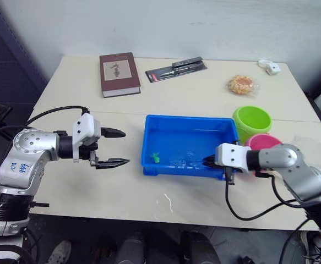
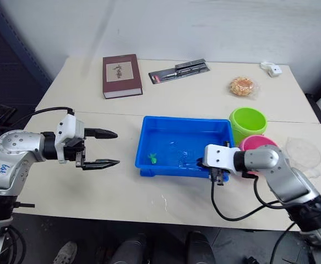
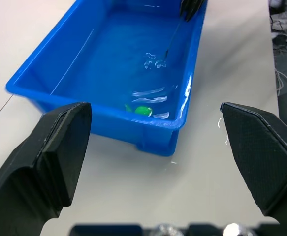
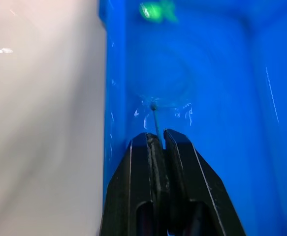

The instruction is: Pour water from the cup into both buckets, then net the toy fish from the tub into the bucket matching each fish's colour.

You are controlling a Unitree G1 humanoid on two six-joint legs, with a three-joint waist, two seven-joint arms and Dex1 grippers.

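Observation:
The blue tub (image 1: 185, 117) holds water and sits mid-table. A green toy fish (image 1: 156, 158) lies near its front-left corner, also seen as the fish (image 4: 153, 11). My right gripper (image 1: 210, 161) is over the tub's front-right rim, shut on the net's thin stick (image 4: 155, 118), whose hoop is down in the water. My left gripper (image 1: 118, 147) hangs open left of the tub, holding nothing. The green bucket (image 1: 251, 122) and pink bucket (image 1: 262, 142) stand right of the tub. The clear cup (image 2: 302, 152) sits further right.
At the back of the table lie a brown book (image 1: 119, 73), a black packaged tool (image 1: 177, 69), a wrapped snack (image 1: 241, 84) and a small white object (image 1: 270, 67). A little water (image 1: 166, 202) is spilled in front of the tub.

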